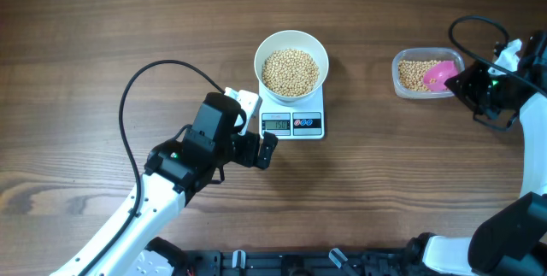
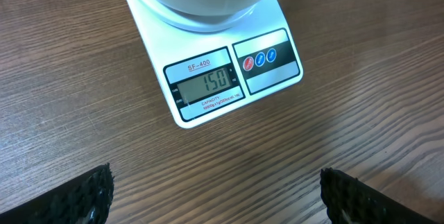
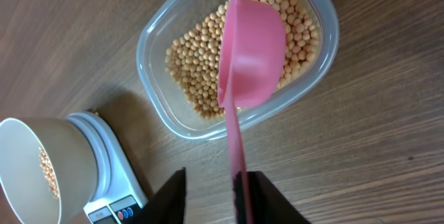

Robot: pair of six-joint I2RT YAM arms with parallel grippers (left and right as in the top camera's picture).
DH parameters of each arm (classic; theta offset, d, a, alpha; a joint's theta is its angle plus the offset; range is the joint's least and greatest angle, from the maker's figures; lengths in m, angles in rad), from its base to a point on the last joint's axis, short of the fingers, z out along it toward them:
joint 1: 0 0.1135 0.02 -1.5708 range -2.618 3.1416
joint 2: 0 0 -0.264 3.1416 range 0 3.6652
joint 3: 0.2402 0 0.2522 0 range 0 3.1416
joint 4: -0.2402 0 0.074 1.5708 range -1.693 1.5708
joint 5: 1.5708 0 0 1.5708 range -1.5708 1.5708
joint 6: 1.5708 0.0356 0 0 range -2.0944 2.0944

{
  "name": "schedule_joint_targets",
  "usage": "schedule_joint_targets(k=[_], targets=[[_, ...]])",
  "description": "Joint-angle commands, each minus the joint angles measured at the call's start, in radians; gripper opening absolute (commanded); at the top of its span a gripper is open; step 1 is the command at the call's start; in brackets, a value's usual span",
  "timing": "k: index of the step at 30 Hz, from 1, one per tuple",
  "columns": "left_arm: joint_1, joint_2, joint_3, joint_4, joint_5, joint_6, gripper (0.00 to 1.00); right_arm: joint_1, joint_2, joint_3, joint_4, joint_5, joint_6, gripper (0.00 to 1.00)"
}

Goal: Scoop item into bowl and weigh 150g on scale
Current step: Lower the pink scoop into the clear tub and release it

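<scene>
The white bowl (image 1: 291, 52) of tan beans (image 1: 291, 71) stands on the white scale (image 1: 309, 123). In the left wrist view the scale (image 2: 270, 78) reads 150 under the bowl (image 2: 201, 9). My left gripper (image 1: 259, 128) hovers open just left of the scale, its jaws wide apart over bare wood (image 2: 215, 182). A pink scoop (image 3: 253, 50) lies bowl-down on the beans (image 3: 194, 64) in the clear tub (image 3: 149, 50). My right gripper (image 3: 216, 175) is open around the scoop's handle (image 3: 234, 141). The handle rests against one finger, with a gap to the other.
The clear tub (image 1: 402, 75) sits at the right of the table, with the right arm (image 1: 500, 88) beside it. A black cable (image 1: 141, 79) loops over the wood left of the scale. The left arm (image 1: 162, 190) reaches in from the lower left.
</scene>
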Motion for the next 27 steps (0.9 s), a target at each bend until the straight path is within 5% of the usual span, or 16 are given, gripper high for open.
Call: schedule_joint_targets(k=[1, 5, 17, 19, 27], targets=[[-0.006, 0.005, 0.019, 0.002, -0.005, 0.012, 1.00, 0.004, 0.012, -0.008, 0.021, 0.010, 0.000, 0.45], [-0.006, 0.005, 0.019, 0.002, -0.005, 0.012, 1.00, 0.004, 0.012, -0.008, 0.031, 0.010, -0.001, 0.67], [-0.006, 0.005, 0.019, 0.002, -0.005, 0.012, 1.00, 0.004, 0.012, -0.008, 0.079, 0.011, -0.004, 0.83], [-0.006, 0.005, 0.019, 0.002, -0.005, 0.012, 1.00, 0.004, 0.012, -0.007, 0.082, 0.023, -0.004, 0.99], [-0.006, 0.005, 0.019, 0.002, -0.006, 0.012, 1.00, -0.018, 0.012, 0.006, 0.081, 0.110, -0.016, 1.00]])
